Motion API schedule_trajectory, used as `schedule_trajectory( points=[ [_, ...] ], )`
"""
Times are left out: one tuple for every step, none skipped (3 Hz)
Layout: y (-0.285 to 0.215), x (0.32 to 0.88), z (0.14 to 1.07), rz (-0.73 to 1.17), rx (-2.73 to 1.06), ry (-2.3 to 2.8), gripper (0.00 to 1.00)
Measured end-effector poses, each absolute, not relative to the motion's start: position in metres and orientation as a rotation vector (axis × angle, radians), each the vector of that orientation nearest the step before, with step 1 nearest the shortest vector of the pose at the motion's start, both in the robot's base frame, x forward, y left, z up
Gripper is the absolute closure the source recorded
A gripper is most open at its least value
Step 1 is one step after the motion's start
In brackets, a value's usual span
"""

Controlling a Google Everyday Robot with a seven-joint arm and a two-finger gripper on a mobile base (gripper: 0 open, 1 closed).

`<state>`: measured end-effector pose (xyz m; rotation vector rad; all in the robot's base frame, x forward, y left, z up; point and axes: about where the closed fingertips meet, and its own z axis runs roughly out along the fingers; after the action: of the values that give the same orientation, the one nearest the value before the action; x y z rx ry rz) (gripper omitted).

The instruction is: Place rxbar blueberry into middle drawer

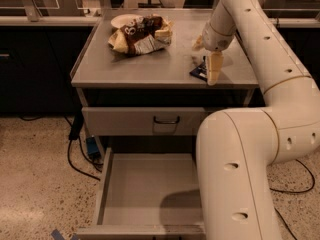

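Observation:
The rxbar blueberry [198, 72], a small dark navy bar, lies flat near the front right edge of the grey table top [150, 64]. My gripper [213, 70] points down right beside the bar's right end, touching or almost touching it and hiding part of it. The middle drawer [150, 191] stands pulled out below the table, with a bare grey floor and low side walls. My arm's large white links cover the drawer's right side.
A brown, white and yellow snack bag [141, 34] and a white plate [124, 20] sit at the back left of the table. A closed drawer front with a black handle [165, 120] is above the open drawer. Cables [80, 154] lie on the floor at the left.

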<state>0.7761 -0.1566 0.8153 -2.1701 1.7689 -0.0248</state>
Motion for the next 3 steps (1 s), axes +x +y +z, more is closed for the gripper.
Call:
schedule_trajectory(
  points=[
    [-0.1566,0.7761,0.8153,-0.025,-2.170,1.769,0.50],
    [-0.1566,0.7761,0.8153,-0.025,-2.170,1.769,0.73],
    [-0.1566,0.7761,0.8152,-0.025,-2.170,1.769,1.00]
  ],
)
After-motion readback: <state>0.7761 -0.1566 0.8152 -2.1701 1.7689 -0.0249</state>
